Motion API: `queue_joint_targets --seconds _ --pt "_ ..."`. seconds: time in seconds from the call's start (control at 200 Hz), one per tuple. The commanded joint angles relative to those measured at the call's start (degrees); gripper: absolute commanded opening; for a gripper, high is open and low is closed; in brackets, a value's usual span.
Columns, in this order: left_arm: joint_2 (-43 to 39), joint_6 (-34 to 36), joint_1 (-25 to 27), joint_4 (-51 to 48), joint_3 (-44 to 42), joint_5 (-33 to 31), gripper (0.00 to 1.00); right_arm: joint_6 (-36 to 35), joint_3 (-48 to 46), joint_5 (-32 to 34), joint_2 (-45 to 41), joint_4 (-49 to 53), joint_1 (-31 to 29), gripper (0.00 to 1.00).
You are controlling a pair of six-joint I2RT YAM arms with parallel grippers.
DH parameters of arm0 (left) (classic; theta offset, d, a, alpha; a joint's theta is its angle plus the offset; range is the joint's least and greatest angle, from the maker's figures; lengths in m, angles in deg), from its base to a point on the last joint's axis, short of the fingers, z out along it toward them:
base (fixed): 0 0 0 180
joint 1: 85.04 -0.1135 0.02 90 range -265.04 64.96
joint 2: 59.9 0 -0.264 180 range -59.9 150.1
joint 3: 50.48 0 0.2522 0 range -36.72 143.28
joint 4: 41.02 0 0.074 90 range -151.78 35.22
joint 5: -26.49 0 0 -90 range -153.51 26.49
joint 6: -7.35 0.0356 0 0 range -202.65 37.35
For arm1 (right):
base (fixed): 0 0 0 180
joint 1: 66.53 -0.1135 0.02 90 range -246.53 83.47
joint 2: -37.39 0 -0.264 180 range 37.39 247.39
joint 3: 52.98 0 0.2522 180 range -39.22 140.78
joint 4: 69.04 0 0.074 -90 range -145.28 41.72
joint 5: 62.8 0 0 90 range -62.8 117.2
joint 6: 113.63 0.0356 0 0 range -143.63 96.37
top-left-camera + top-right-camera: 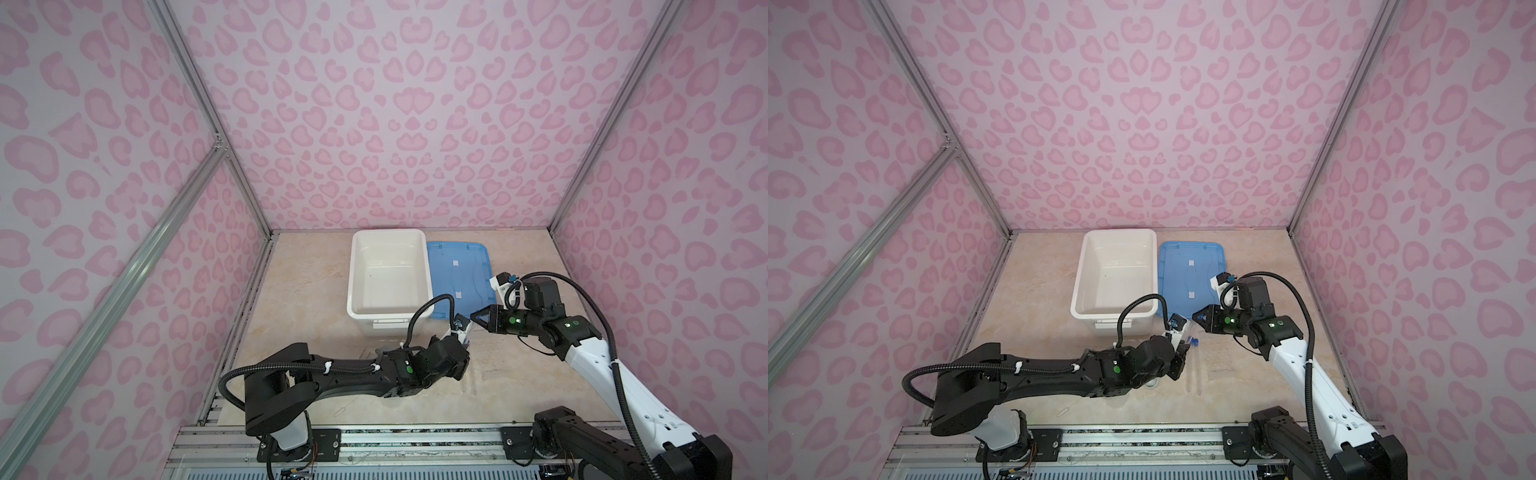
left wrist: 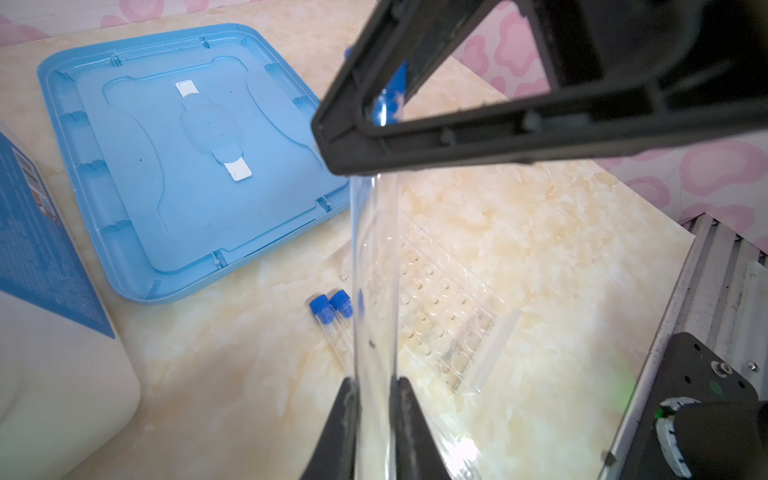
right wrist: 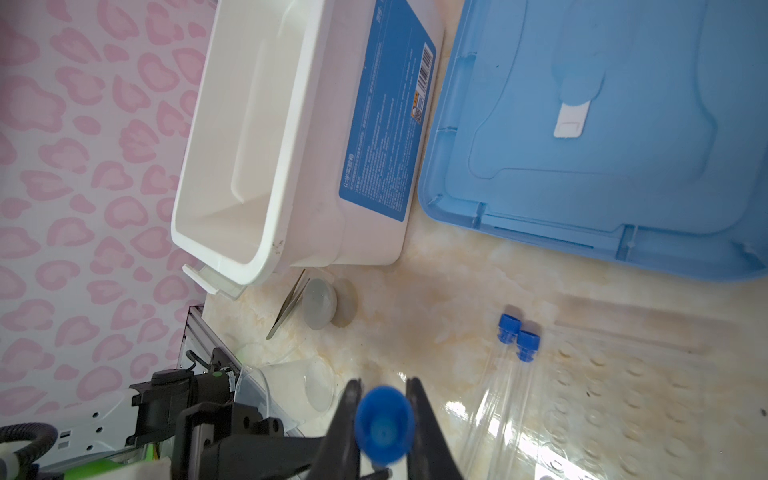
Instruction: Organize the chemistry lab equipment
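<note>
Tube (image 2: 374, 270): one. Clear and long, lifted off the table (image 2: 540, 232) and spanning both tools. The left tool (image 2: 374, 399) pinches its clear lower shaft. The right tool (image 3: 384, 388) presses on its blue cap (image 3: 384, 424) from both sides. The step looks like a pass between arms or a cap pull; I cannot tell which. To do it well, I judge the left tool should let go only once the cap pinch is firm. Both tools should stay in line with the shaft, since a cap can slip off.

Loose tubes (image 3: 527, 345): two, blue-capped, touching side by side, flat on the table below the tools.

Well tray (image 2: 440, 316): one, clear, just beside them.

Beaker (image 3: 291, 390): one, standing upright, close behind the left tool.

Round dish (image 3: 319, 303): one certain; a greyer round shape touching it may be a second.

Tweezers (image 3: 289, 305): one pair, just beside the dish.

White bin (image 3: 291, 124): one, beyond both tools, nothing visible inside.

Blue lid (image 3: 582, 124): one, flat beside the bin, beyond the right tool.
</note>
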Motion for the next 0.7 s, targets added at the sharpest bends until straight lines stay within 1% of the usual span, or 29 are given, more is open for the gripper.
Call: queue_joint_targets --seconds 0.0,0.025,0.04,0.045,0.065,0.105,0.14,0.16,0.21,0.24,0.275,0.34,0.45,0.525,0.615,0.695 --pt "0.40 -0.33 0.05 0.53 0.97 -0.31 0.30 -0.75 -0.73 1.61 -0.57 -0.05 0.00 0.16" --pt "0.40 -0.56 0.03 0.24 1.12 -0.36 0.35 -0.88 -0.77 2.37 -0.98 0.03 -0.02 0.16" --pt "0.33 -0.80 0.00 0.11 1.23 -0.44 0.35 -0.92 -0.81 2.68 -1.11 0.08 -0.04 0.16" --pt "0.32 -0.89 0.00 0.10 1.33 -0.46 0.38 -0.97 -0.82 2.89 -1.22 0.05 -0.07 0.16" --pt "0.28 -1.32 0.04 0.09 1.54 -0.55 0.43 -1.10 -0.89 3.66 -1.67 0.03 -0.06 0.16" --pt "-0.18 -1.79 0.03 -1.45 1.95 0.27 0.50 -1.50 -1.00 5.45 -2.50 0.03 -0.10 0.17" --pt "-0.93 -2.29 0.07 -1.54 2.11 1.34 0.61 -1.88 -0.99 6.85 -3.23 0.19 -0.05 0.17" --pt "-1.47 -2.92 0.06 -1.65 2.29 2.03 0.69 -2.08 -0.87 7.78 -3.77 0.25 -0.07 0.17" --pt "-3.32 -5.00 0.03 -2.95 3.31 3.35 0.93 -2.76 -0.89 10.19 -5.45 0.04 -0.10 0.17" --pt "-4.22 -6.46 0.02 -4.66 4.41 3.76 1.00 -3.23 -1.00 12.66 -7.23 -0.16 -0.19 0.17" --pt "-5.49 -7.67 -0.03 -6.35 5.53 4.52 0.97 -3.53 -1.15 15.08 -8.44 -0.52 -0.28 0.17" --pt "-7.81 -9.31 -0.06 -7.02 6.34 6.42 0.97 -4.57 -1.48 19.86 -11.40 -1.47 -0.68 0.17" --pt "-10.18 -14.82 -0.99 -6.17 6.21 10.23 0.97 -5.32 -2.75 29.03 -15.31 -3.51 -2.01 0.17" --pt "-10.24 -17.57 -1.40 -5.80 6.17 12.23 0.97 -5.70 -3.82 35.80 -17.23 -5.31 -3.49 0.17" --pt "-8.93 -18.73 -1.47 -6.14 6.70 13.39 0.97 -6.61 -6.10 43.41 -18.61 -8.36 -6.20 0.16" --pt "-7.60 -19.64 -1.52 -5.79 6.78 14.12 0.97 -7.57 -7.94 48.74 -18.86 -11.14 -8.76 0.16"
